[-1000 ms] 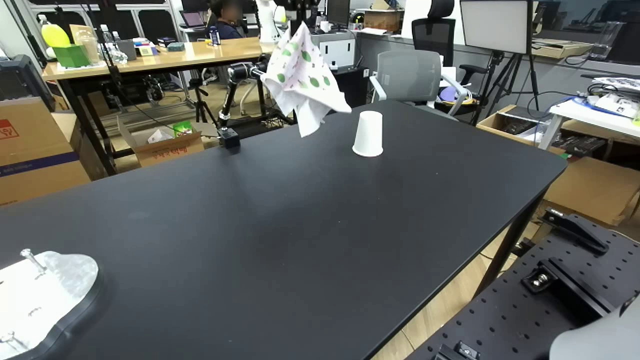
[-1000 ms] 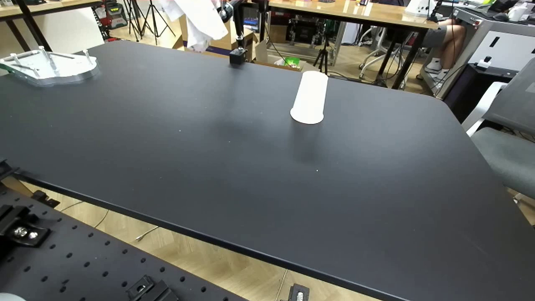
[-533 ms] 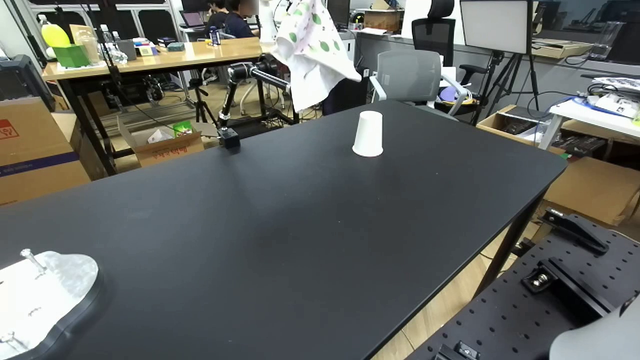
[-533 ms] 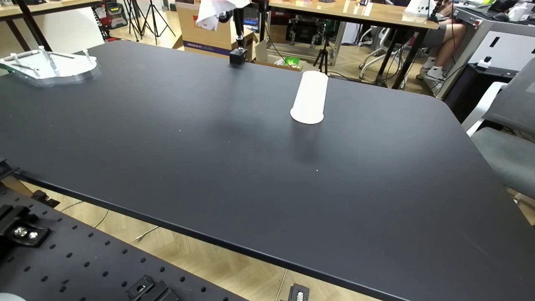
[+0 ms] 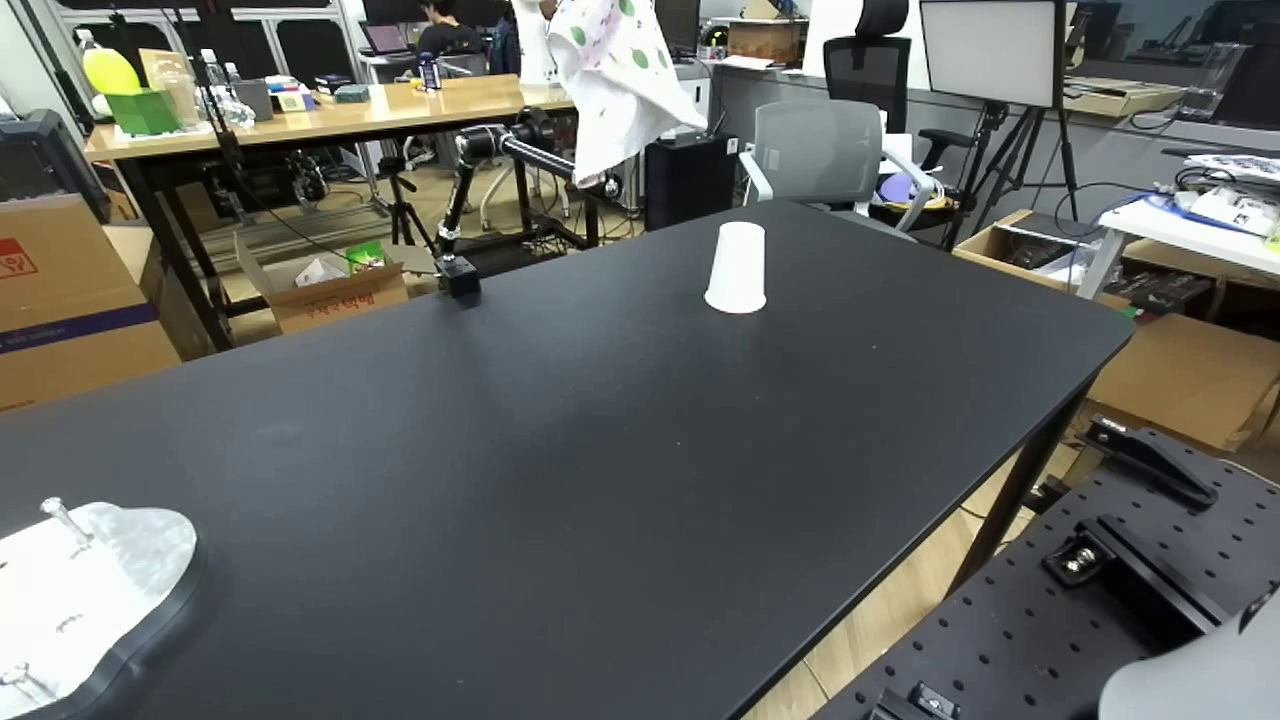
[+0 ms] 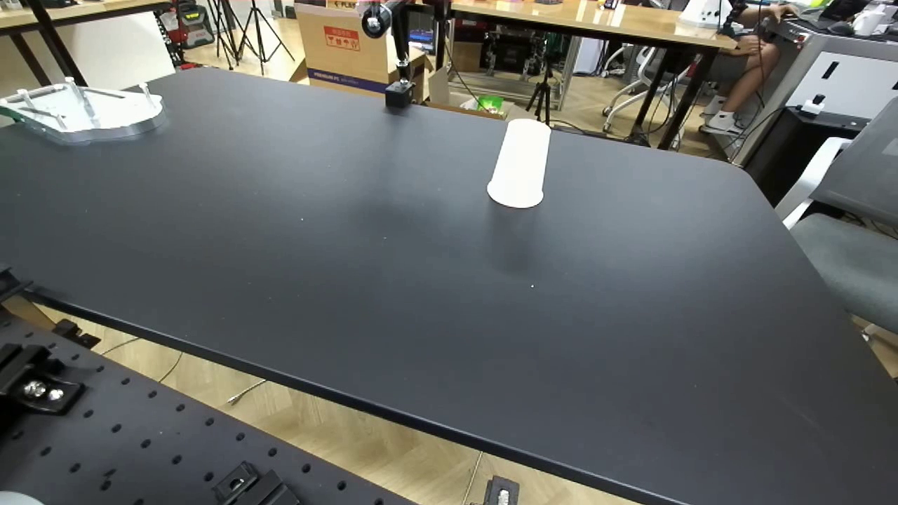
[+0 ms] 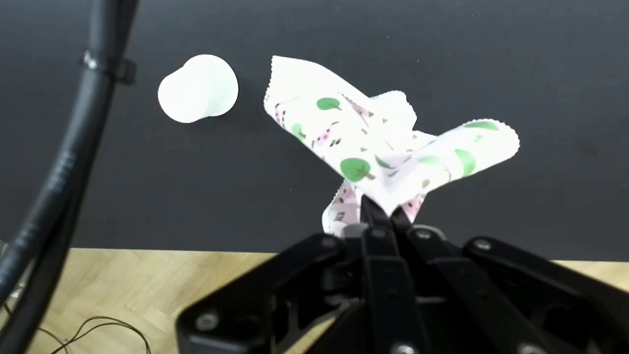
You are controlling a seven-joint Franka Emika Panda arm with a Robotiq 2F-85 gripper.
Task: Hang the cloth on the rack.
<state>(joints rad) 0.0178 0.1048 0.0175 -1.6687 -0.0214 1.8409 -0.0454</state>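
Observation:
The cloth point(image 7: 344, 137) is white with green tree prints and pink patches. In the wrist view my gripper point(image 7: 390, 216) is shut on a pinched fold of it. The rest hangs and spreads below the fingertips. In an exterior view the cloth point(image 5: 625, 90) hangs in the air above the table's far edge, its top cut off by the frame; the gripper is out of view there. A white board with upright pegs point(image 5: 130, 560) lies at the table's near left. It also shows in an exterior view at the far left point(image 6: 105, 116).
A white paper cup point(image 5: 737, 270) stands upside down on the black table point(image 6: 393, 294); it also shows in the wrist view point(image 7: 196, 91). A black jointed stand point(image 5: 460, 215) is fixed at the table's far edge. A grey chair point(image 5: 820, 150) stands beyond the table.
The cloth has been lifted higher above the table and has gone almost wholly out of the top of an exterior view. It stays in the gripper. The cup and board have not moved.

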